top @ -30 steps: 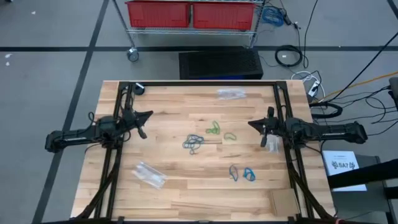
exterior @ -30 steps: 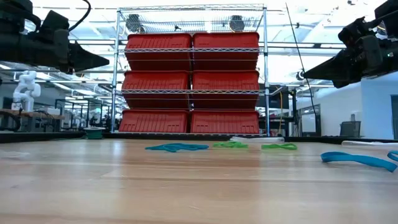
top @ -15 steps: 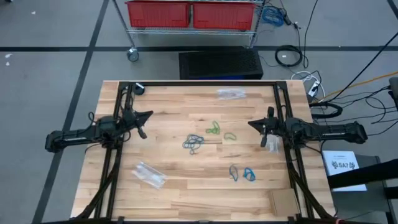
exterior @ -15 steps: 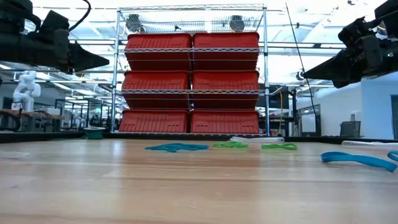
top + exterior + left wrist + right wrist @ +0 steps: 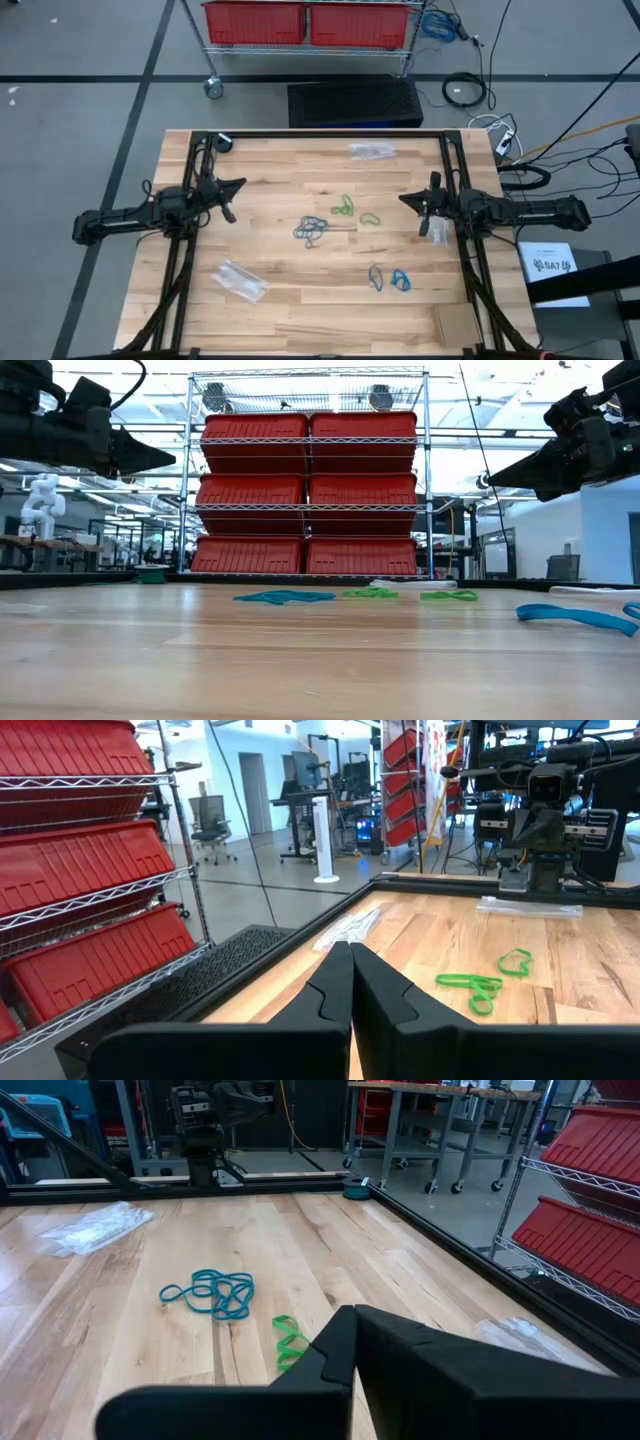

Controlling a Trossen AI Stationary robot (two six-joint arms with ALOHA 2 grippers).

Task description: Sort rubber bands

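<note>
The small thin green, blue and grey-blue rubber bands [image 5: 330, 225] lie scattered mid-desk between both arms, some tangled. The left pincer [image 5: 236, 186] and right pincer [image 5: 405, 199] hover with fingers together, holding nothing. Light, limp and stretchy, each band probably wants pinching on one free strand.

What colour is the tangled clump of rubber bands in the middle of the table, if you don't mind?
Teal blue; the clump shows best in the right wrist view.

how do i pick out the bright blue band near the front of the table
Start at the wooden table and go to the edge opposite the red bin shelf, right of centre. Two bands lie there side by side; the bright blue band is the right one, beside a darker grey-blue band.
</note>
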